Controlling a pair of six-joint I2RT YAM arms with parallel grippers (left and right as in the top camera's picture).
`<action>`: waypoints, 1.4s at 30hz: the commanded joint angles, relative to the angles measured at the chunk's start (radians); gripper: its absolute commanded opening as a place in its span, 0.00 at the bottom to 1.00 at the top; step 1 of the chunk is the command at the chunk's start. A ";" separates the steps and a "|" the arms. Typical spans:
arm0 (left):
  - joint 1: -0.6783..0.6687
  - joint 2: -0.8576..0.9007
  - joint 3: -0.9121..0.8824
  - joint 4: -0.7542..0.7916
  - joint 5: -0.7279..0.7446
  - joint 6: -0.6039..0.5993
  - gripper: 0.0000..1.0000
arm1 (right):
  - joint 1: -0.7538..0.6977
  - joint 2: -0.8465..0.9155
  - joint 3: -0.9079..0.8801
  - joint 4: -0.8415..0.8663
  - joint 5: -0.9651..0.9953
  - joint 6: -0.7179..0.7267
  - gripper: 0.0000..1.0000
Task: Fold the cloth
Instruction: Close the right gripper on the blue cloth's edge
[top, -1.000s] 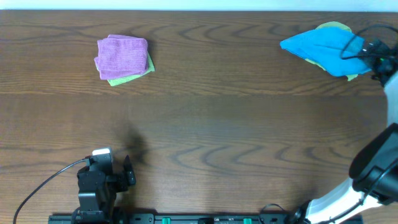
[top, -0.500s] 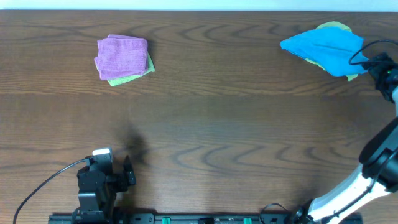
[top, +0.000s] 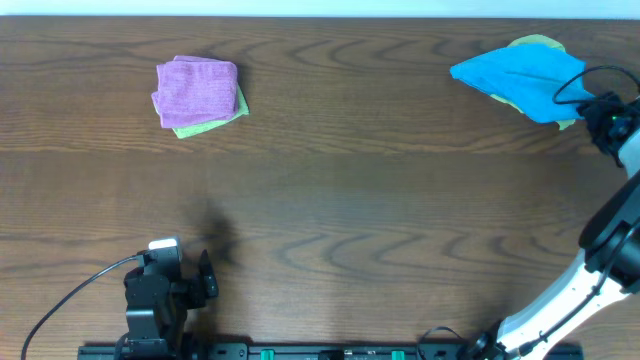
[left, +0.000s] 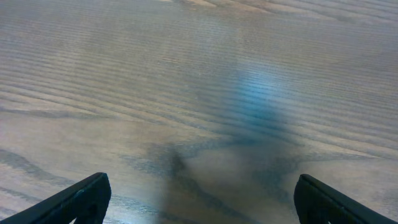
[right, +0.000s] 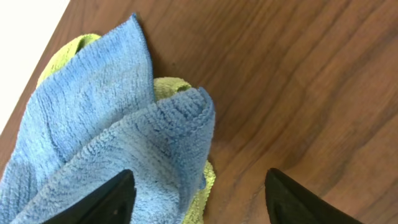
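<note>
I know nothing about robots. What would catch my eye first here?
A crumpled bright blue cloth at the dark wooden table's far right corner, lying on a yellow-green cloth, with the right arm's fingers spread open at its edge. Far left sits a folded purple cloth on another yellow-green cloth.

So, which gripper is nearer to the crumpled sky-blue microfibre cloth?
Right. The right gripper is at the edge of the sky-blue microfibre cloth; the left gripper is far from it, over the bare wooden table on the opposite side.
</note>
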 joint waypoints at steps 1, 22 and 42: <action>0.000 -0.006 -0.006 -0.055 -0.021 0.025 0.95 | -0.001 0.013 0.018 0.012 -0.008 0.017 0.55; 0.000 -0.006 -0.006 -0.055 -0.021 0.024 0.95 | -0.001 0.038 0.018 0.074 0.041 0.007 0.61; 0.000 -0.006 -0.006 -0.055 -0.021 0.025 0.95 | 0.000 0.008 0.018 0.102 0.029 -0.010 0.01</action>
